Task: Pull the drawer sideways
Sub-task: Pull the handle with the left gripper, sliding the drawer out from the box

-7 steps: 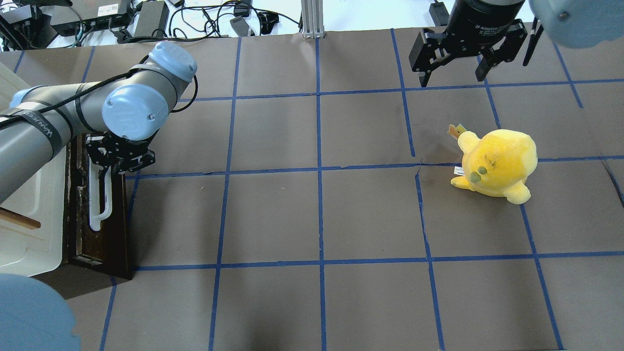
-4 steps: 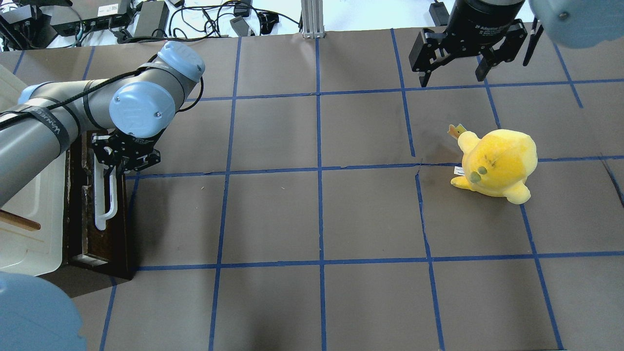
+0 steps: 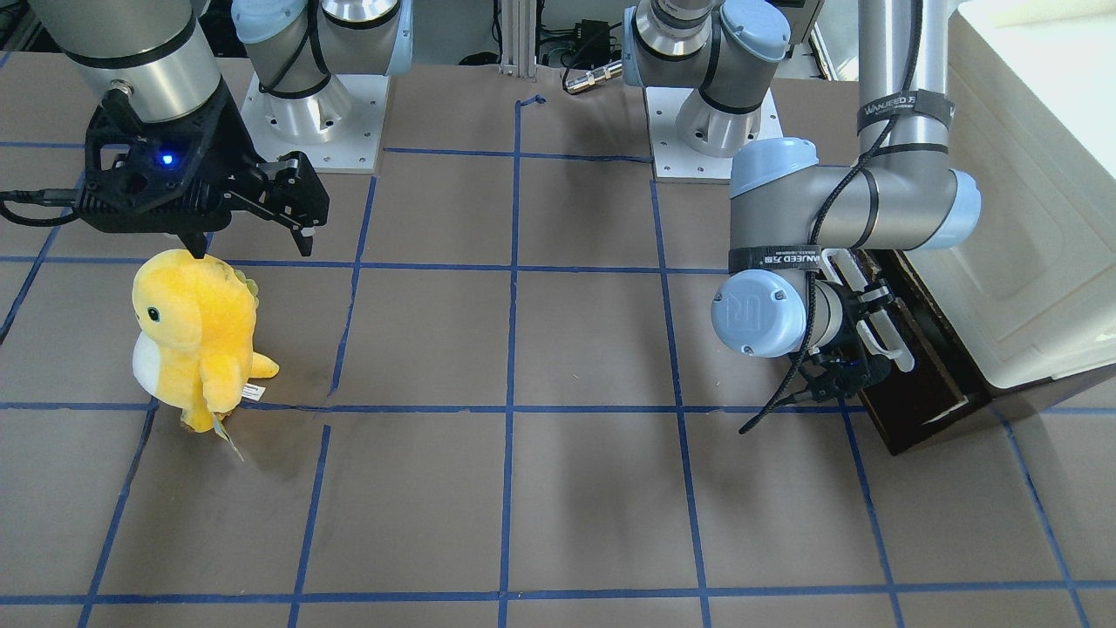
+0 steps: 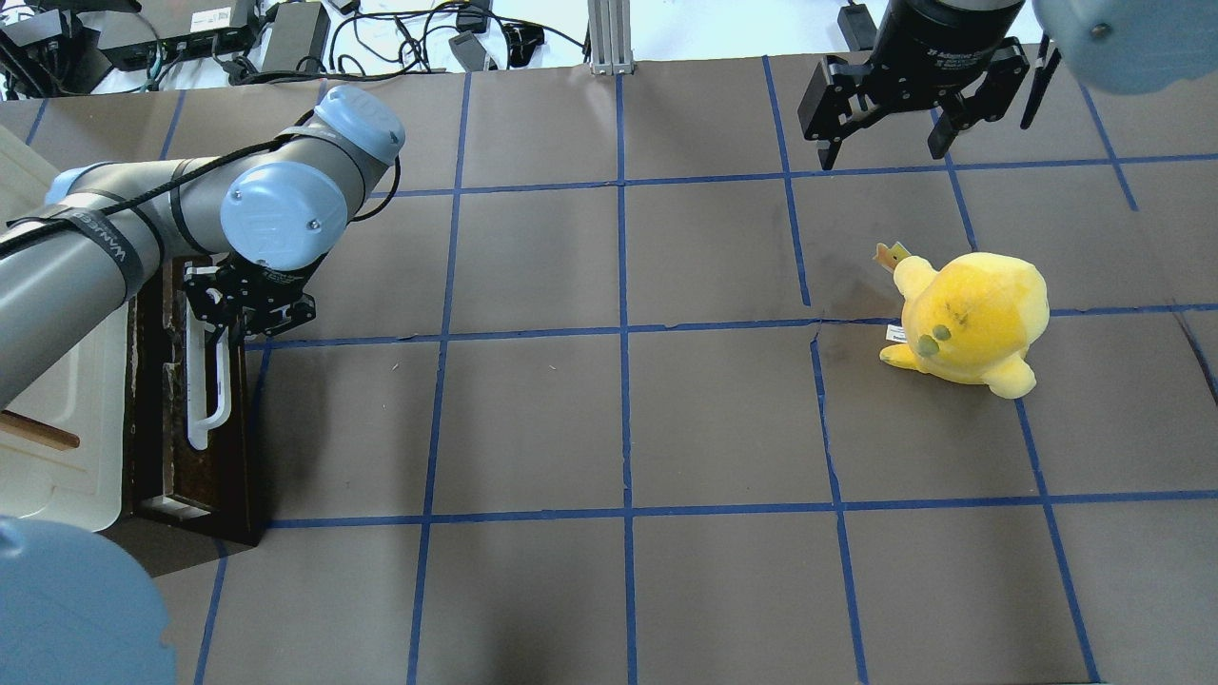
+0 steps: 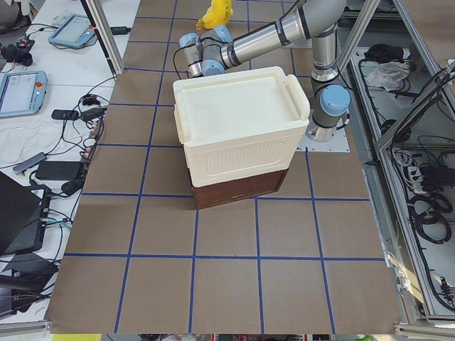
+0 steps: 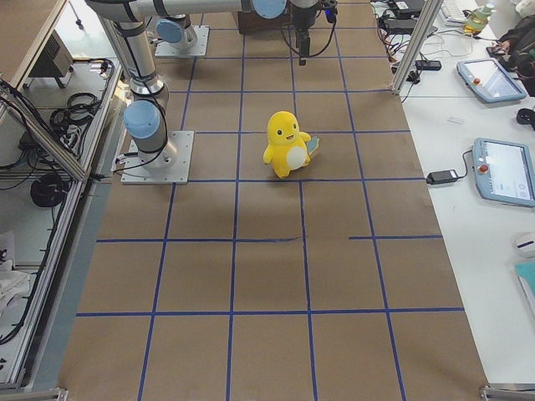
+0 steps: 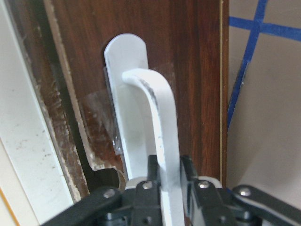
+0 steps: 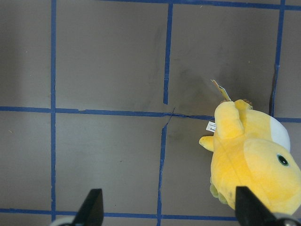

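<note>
Your left claw [image 7: 164, 181] is clamped on the white bar handle [image 7: 153, 117], gripping it near the middle of its length. The dark brown drawer [image 4: 157, 447] sits right behind that claw, with its front facing the claw. The cream cabinet [image 5: 234, 135] is stacked on top of the drawer. Your right claw [image 4: 882, 150] hangs over the surface [image 4: 618, 428] with its fingers spread wide apart. The yellow plush toy [image 4: 971, 319] stands near that claw, not touching it.
</note>
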Controlling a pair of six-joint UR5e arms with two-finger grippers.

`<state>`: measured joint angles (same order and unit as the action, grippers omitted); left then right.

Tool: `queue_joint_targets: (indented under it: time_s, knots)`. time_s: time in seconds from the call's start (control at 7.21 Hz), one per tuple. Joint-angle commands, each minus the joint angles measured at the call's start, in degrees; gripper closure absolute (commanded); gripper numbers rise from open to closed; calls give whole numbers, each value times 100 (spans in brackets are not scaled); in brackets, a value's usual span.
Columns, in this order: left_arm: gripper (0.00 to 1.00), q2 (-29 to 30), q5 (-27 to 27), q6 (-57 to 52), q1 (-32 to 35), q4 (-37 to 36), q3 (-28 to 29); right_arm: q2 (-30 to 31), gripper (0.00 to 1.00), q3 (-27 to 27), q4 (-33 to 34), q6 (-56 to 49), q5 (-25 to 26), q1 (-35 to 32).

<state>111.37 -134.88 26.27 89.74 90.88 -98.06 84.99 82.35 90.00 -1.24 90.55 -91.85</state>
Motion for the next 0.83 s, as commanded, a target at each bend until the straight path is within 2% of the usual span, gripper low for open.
queue_joint_targets:
  time_s: [0.0,0.69]
  knots:
    - [100,16,6,1,9,0,7,0,0,0,0,1,-2,0]
    - [100,96,50,115,176,9,77,0,0,0,0,1,6,0]
